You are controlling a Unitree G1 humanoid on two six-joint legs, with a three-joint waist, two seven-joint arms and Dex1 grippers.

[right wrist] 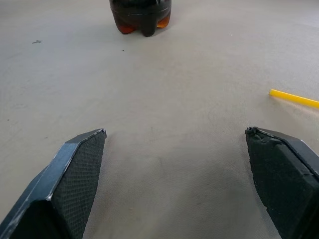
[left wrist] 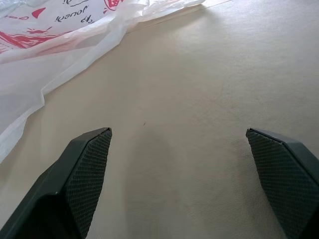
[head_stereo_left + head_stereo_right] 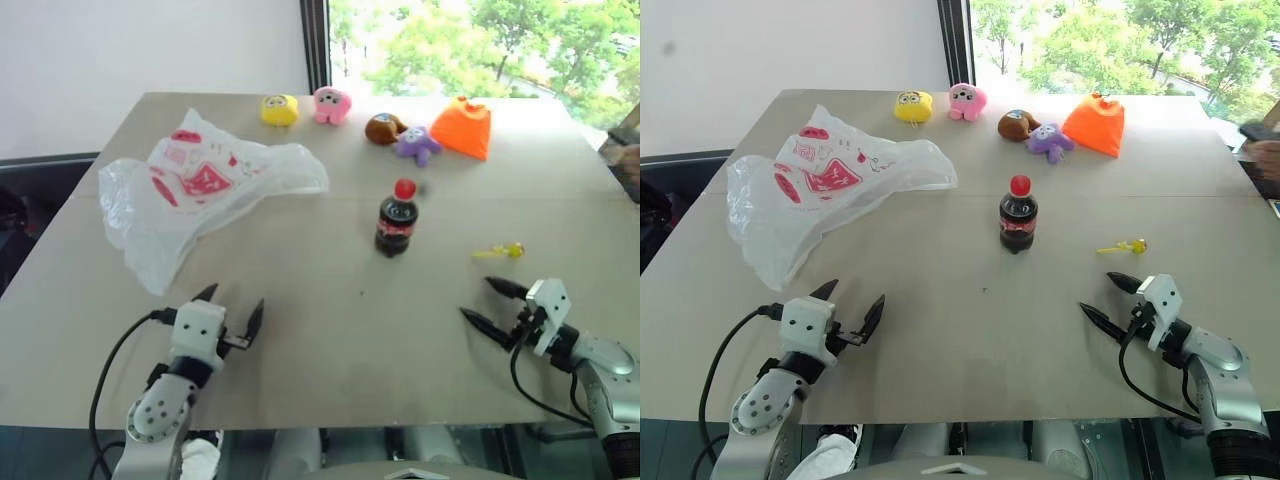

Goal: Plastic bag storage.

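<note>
Left eye view: pre-grasp, nothing held | left gripper spread wide, empty, low over table | right gripper spread wide, empty | plastic bag lies crumpled at far left, just ahead of left gripper, not touching | next: likely left reaches forward, pinches bag's near edge.

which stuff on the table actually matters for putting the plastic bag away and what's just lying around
Belongs to the job:
- plastic bag, lying crumpled on the table's left side
- left gripper, open, just short of the bag
- right gripper, open, holding nothing

Just lying about:
- cola bottle, upright mid-table
- yellow stick
- yellow toy, pink toy, brown toy, purple toy
- orange toy
</note>
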